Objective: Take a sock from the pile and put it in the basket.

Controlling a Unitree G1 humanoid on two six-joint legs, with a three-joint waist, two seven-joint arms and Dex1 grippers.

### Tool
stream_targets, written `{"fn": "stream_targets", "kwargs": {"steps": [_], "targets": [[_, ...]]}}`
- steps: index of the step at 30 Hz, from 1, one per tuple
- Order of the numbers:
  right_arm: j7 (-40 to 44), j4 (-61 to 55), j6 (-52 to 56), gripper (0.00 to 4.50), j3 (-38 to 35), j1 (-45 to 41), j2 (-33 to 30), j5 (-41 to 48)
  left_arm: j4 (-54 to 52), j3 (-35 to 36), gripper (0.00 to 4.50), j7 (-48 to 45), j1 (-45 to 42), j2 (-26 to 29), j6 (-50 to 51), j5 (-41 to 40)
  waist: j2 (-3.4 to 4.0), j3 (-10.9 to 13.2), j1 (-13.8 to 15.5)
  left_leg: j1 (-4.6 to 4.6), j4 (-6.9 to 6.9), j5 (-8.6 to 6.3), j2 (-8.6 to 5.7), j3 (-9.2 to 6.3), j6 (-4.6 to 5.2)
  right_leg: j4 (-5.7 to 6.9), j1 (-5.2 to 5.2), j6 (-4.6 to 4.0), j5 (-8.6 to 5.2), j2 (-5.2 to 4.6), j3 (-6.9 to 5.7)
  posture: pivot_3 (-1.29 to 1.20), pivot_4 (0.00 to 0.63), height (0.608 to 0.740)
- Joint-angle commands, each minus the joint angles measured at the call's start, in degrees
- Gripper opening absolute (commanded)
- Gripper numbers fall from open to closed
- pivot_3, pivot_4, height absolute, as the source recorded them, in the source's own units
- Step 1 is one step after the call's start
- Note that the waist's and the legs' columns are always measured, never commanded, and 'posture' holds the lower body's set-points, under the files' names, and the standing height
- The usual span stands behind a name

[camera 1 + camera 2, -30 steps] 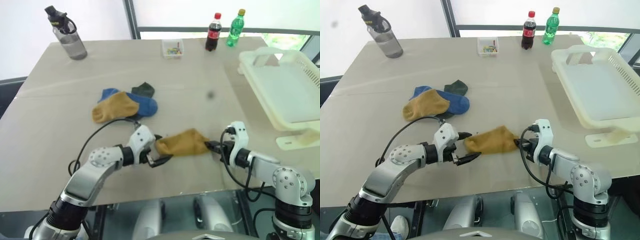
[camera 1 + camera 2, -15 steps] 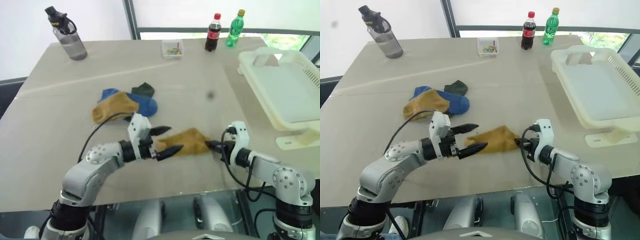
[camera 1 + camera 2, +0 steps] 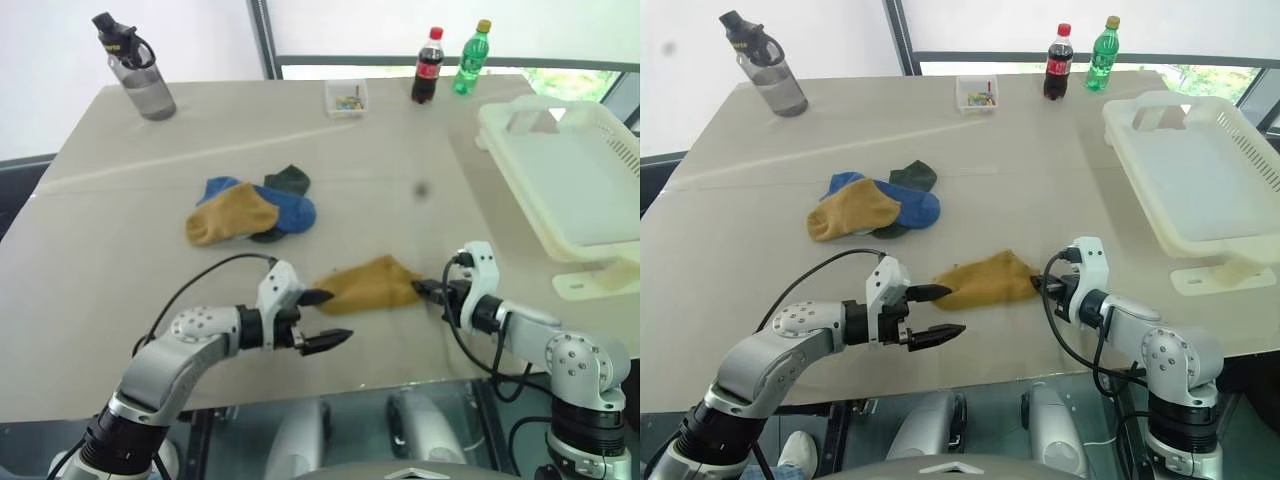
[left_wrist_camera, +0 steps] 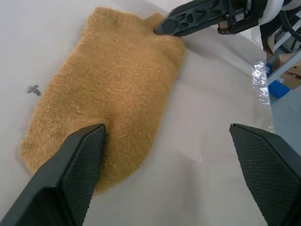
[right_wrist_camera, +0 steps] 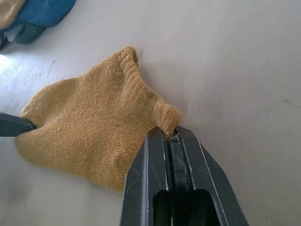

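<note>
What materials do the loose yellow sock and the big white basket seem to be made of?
The yellow sock looks like soft knitted fabric: fine ribbed stitches and a fuzzy surface show, and it crumples where the right gripper pinches it. The basket seems to be rigid moulded plastic, smooth and matt cream, with slotted walls.

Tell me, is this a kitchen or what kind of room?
Probably not a kitchen; it looks more like a test room or lab. A big plain table stands by a window, holding a practice set-up: socks, a white basket, two soda bottles and a water bottle.
</note>
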Motion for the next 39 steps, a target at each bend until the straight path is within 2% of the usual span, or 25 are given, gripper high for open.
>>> {"fn": "stream_targets", "kwargs": {"steps": [1,2,3,5,7,8,14,17,23,25,29,35,39], "targets": [[1.14,-0.96,-0.64,0.02,0.39,1.11,-2.96,-0.87,0.65,0.42,4.5,-0.65,1.12,0.14,-2.28,1.55,0.0,0.0,0.01,0.0,0.0,0.0,0.0,0.0,0.0,0.0,0.0,0.0,0.0,0.0,0.0,0.0,0.15,0.74],[1.88,-1.35,-1.2,0.02,0.94,1.32,-3.79,-1.02,0.67,0.24,4.5,-0.63,1.21,-0.01,-2.47,1.67,0.0,-0.01,0.03,0.0,0.0,0.0,0.0,0.01,0.0,0.0,0.0,0.0,0.0,0.0,0.0,0.0,0.15,0.74],[2.34,-1.76,-1.78,0.3,1.23,1.5,-4.35,-1.1,0.68,0.16,4.5,-0.63,1.24,-0.15,-2.61,1.76,0.0,-0.01,0.09,-0.01,0.0,0.0,0.0,0.0,0.0,0.0,0.0,0.0,0.0,0.0,0.0,0.0,0.15,0.74],[3.06,-2.34,-2.78,0.92,1.47,1.79,-5.11,-0.93,0.76,0.23,4.5,-0.62,1.22,-0.51,-2.67,1.78,0.0,-0.02,0.13,-0.01,0.0,0.0,-0.01,0.0,0.0,-0.01,0.0,0.0,0.0,-0.01,-0.01,0.0,0.15,0.74],[3.24,-2.72,-3.05,1.76,0.67,1.94,-4.74,0.0,0.83,0.23,4.5,-0.75,1.16,-0.7,-2.81,1.9,0.0,-0.03,0.12,0.0,0.0,0.0,0.0,0.01,0.0,-0.01,0.0,0.0,0.0,-0.01,0.0,0.0,0.15,0.74],[3.36,-2.8,-3.19,1.99,0.13,1.91,-4.61,0.39,0.82,0.24,4.5,-0.75,1.14,-0.82,-2.82,1.88,0.0,-0.03,0.13,0.0,0.0,0.0,0.0,0.0,0.0,0.0,0.0,0.0,0.0,-0.01,0.0,0.0,0.15,0.74],[6.27,-3.02,-5.71,1.99,-4.3,1.37,-7.43,2.28,-0.7,1.25,4.5,-0.54,0.55,-1.3,-3.07,1.16,0.0,-0.03,0.14,-0.02,0.0,0.0,-0.01,0.01,0.0,-0.01,0.0,0.01,0.0,-0.01,0.0,0.0,0.15,0.74],[8.31,-3.45,-6.47,1.99,-4.76,2.04,-9.68,2.86,-3.72,4.13,4.5,0.09,0.08,-1.71,-1.06,-2.73,0.0,-0.02,0.09,-0.03,0.0,0.0,0.0,0.0,0.0,-0.01,-0.01,0.0,0.0,-0.01,-0.01,0.0,0.15,0.74],[11.74,-3.13,-7.81,1.99,-5.15,0.17,-12.53,5.23,-8.95,16.51,4.5,0.3,-1.24,1.59,5.59,-15.91,0.0,-0.02,-0.12,-0.04,0.0,0.0,0.12,0.0,0.0,-0.01,-0.01,0.01,0.0,0.01,-0.01,0.0,0.15,0.74],[12.2,-2.09,-8.41,1.99,-3.97,-1.95,-12.92,5.03,-8.98,20.61,4.5,0.28,-2.04,4.31,7.34,-18.52,0.01,-0.01,-0.26,0.0,0.0,0.0,0.1,0.03,0.0,0.0,-0.01,0.01,0.0,0.03,0.01,0.0,0.15,0.74],[11.65,1.82,-10.57,1.99,0.54,-9.54,-10.98,2.68,-4.02,27.2,4.5,2.44,-2.37,9.12,6.57,-14.91,0.03,0.0,-0.27,0.06,-0.01,0.0,0.08,0.08,0.0,0.0,-0.01,0.0,0.0,0.1,0.05,0.0,0.15,0.74],[12.83,8.17,-18.0,1.99,8.0,-17.91,-5.27,-2.54,-0.32,32.05,4.5,2.43,1.44,11.41,3.04,-9.58,0.02,0.02,-0.29,-0.05,-0.06,0.0,0.11,0.08,0.0,-0.06,-0.09,-0.02,0.01,0.12,0.05,0.0,0.15,0.74],[14.47,16.42,-27.32,1.99,17.0,-22.85,-0.29,-11.07,-0.11,38.48,4.5,3.48,5.23,11.99,2.44,-8.37,0.0,0.03,-0.24,-0.15,-0.06,0.0,0.17,0.06,0.0,-0.11,-0.15,-0.03,0.02,0.04,-0.01,0.0,0.15,0.74]]}}
